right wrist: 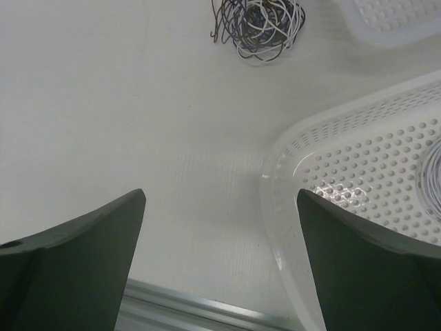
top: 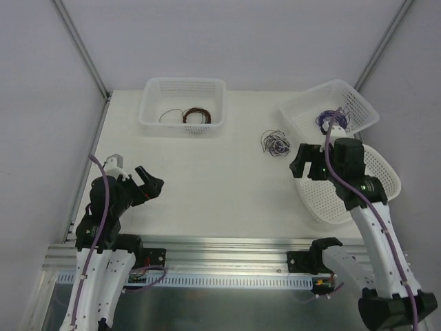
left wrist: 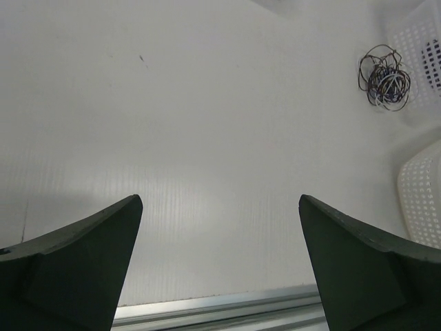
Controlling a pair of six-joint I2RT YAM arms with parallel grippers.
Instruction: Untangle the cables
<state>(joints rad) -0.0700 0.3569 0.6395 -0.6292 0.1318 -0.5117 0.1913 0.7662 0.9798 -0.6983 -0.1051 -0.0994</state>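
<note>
Grey walls close in the room on three sides, with slim metal posts running up the back corners. The white table (top: 220, 200) fills the floor of the scene, matt and faintly ribbed, and ends at a metal rail (top: 227, 245) along the near edge.

The two arms stand at that rail. The left gripper (left wrist: 220, 198) hangs over bare table at the near left, its jaws spread wide and holding nothing. The right gripper (right wrist: 220, 193) hangs beside the round basket, its jaws equally wide and also holding nothing.

Three white perforated baskets sit on the table. A rectangular basket (top: 148, 114) at the back left holds a red-brown and dark wire coil (top: 195, 115). A second rectangular one (top: 358, 96), at the back right, sits tilted and holds a purple coil (top: 324, 118). The round basket (top: 389, 172) at the near right lies partly under the right arm (a whitish coil (right wrist: 433, 172) shows at its edge in the right wrist view).

The cables (top: 275, 143) lie as a small tangled clump of dark and white strands on open table, right of centre. They are just beside the tilted basket, beyond the right gripper and well apart from the left one.
</note>
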